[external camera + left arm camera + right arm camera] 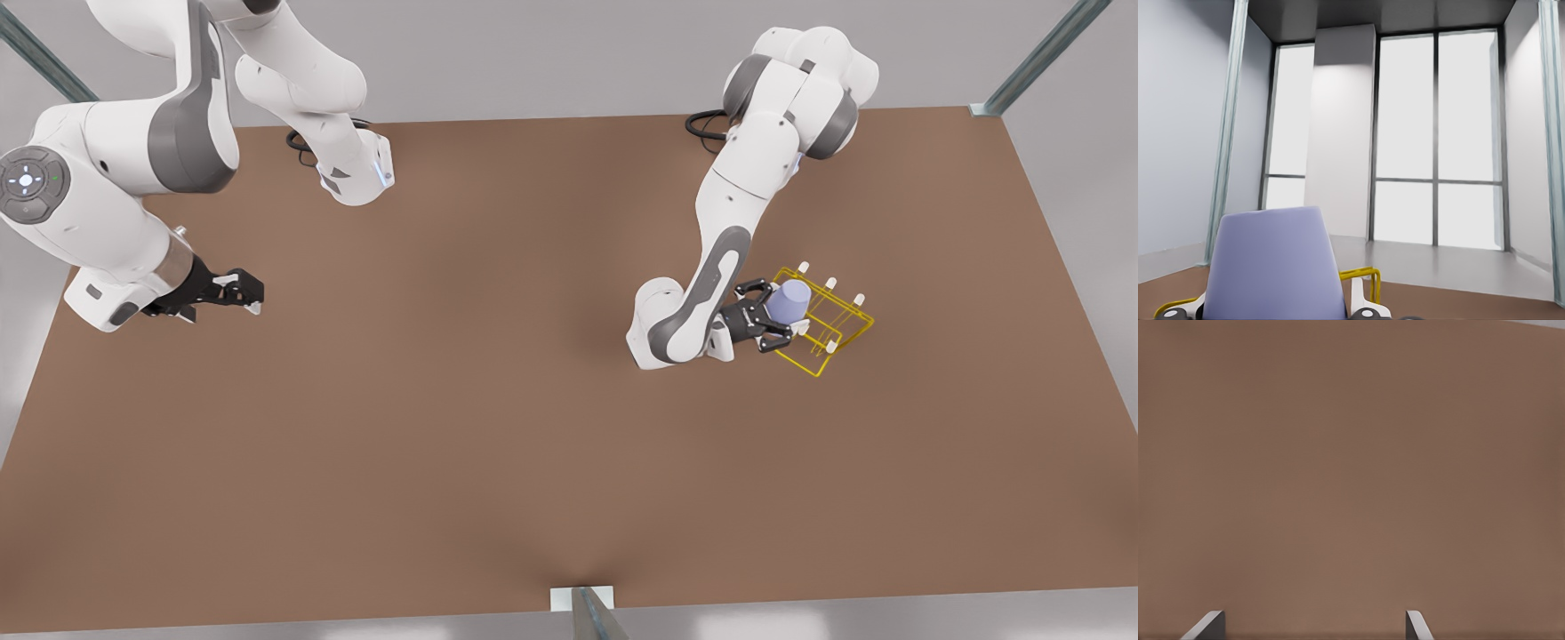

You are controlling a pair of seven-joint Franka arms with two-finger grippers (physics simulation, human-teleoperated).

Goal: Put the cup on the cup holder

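Lavender-blue, the cup (788,302) sits pinched in the left gripper (775,313), over the yellow cup holder (822,331); next it should slide onto a peg; the right gripper (252,293) waits, fingers spread.

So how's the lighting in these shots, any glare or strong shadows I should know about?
Front view: even, soft light, only faint shadows on the table beside the left gripper, which grips the cup over the cup holder; the right gripper waits, open. Left wrist view: bright windows behind the cup wash out. Right wrist view: flat brown, no glare.
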